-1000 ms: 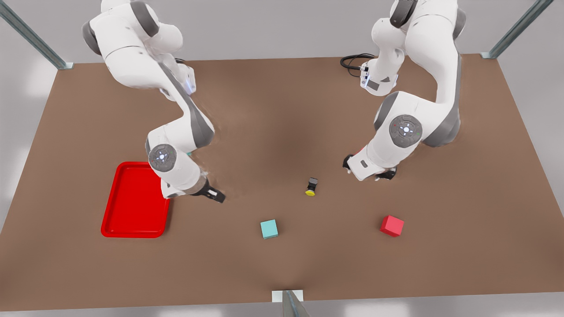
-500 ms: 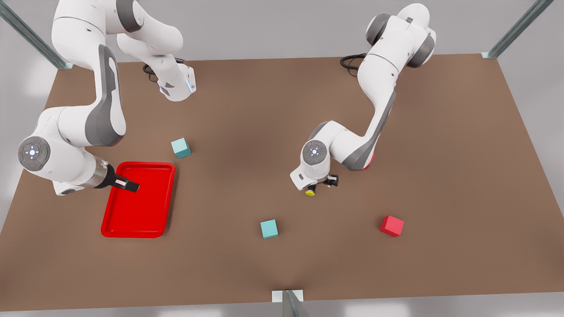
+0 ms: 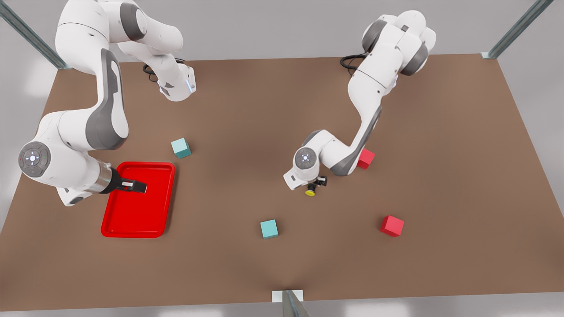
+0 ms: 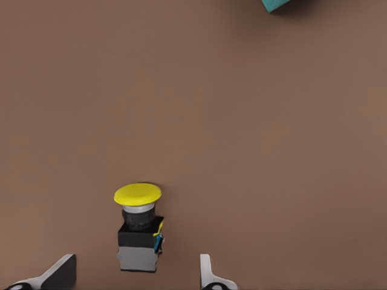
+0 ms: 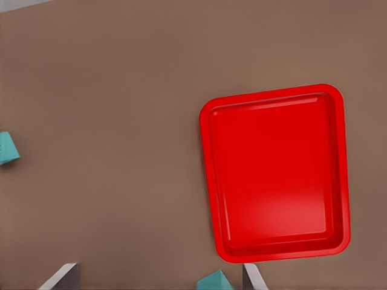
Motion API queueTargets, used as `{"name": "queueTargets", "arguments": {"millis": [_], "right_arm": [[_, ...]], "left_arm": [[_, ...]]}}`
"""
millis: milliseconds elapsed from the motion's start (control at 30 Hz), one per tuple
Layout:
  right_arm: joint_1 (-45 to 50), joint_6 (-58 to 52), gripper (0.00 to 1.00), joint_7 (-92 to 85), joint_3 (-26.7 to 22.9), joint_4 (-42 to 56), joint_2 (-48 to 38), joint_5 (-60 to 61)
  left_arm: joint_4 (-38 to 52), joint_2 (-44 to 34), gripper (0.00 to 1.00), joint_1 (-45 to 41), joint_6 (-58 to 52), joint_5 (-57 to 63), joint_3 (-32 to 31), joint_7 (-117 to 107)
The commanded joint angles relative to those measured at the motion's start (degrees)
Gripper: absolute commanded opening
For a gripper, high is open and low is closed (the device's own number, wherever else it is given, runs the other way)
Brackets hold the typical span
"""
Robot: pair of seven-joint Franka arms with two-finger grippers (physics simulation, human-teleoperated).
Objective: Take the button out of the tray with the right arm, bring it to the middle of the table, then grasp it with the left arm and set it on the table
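The button [image 3: 311,192] lies on the table [image 3: 440,132] near its middle, yellow cap toward the front edge. My left gripper [image 3: 318,182], on the arm at the front view's right, hovers right over it. In the left wrist view the button [image 4: 139,232] sits between the widely spread fingers [image 4: 60,273] of my open left gripper [image 4: 136,275], touching neither. My right gripper [image 3: 133,186] hangs open over the red tray [image 3: 115,229] at the front view's left. In the right wrist view, the tray [image 5: 208,181] is bare and my right gripper [image 5: 160,273] holds nothing.
Two teal cubes stand on the table, one [image 3: 181,147] behind the tray and one [image 3: 269,229] near the front middle. One red cube [image 3: 391,225] sits at the front right, another [image 3: 366,158] beside the left arm's elbow. Cables [image 3: 352,61] lie at the back.
The right arm swung away from the middle to above the tray. The left arm came over the button and sank lower, uncovering the red cube behind it. The button has not moved.
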Motion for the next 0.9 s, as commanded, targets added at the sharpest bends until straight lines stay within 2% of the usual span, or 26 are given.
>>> {"name": "queueTargets", "arguments": {"millis": [0, 33, 67, 133, 300, 533, 667, 867], "right_arm": [[-0.06, 0.03, 1.00, -4.10, 0.02, 0.10, -0.08, 0.31], [0.20, 0.29, 1.00, -3.40, -0.06, 0.10, 0.36, 0.31], [0.38, 0.29, 1.00, -2.79, 0.02, 0.37, 0.98, 0.23], [0.29, 0.21, 1.00, -1.99, 0.02, 0.37, 1.07, 0.31], [-0.06, 0.38, 1.00, -1.99, 0.02, 0.81, 1.24, 0.31], [-0.15, 0.20, 1.00, -2.17, 0.02, 0.72, 1.42, -0.04], [-0.33, 0.12, 1.00, -2.87, 0.02, 0.55, 1.42, 0.14], [-0.24, 0.38, 1.00, -2.87, -0.06, 0.11, 1.33, -0.13]], "left_arm": [[-1.71, 0.37, 1.00, 1.36, 8.17, 1.37, -0.57, 1.67], [-4.08, 0.28, 1.00, 6.80, 11.17, 1.37, -5.49, 1.58], [-4.61, 0.37, 1.00, 8.04, 11.34, 1.37, -6.73, 0.61], [-4.87, 0.19, 1.00, 7.34, 10.73, 1.37, -6.73, -4.92], [-13.22, -4.64, 1.00, 6.19, 11.08, 2.25, -6.64, -6.07], [-14.46, -3.32, 1.00, 5.75, 11.08, 6.11, -6.29, -11.25], [-17.71, -3.85, 1.00, 7.51, 15.65, 8.49, -6.38, -11.25], [-15.77, -3.41, 1.00, 6.72, 18.02, 8.40, -6.73, -11.96]]}}
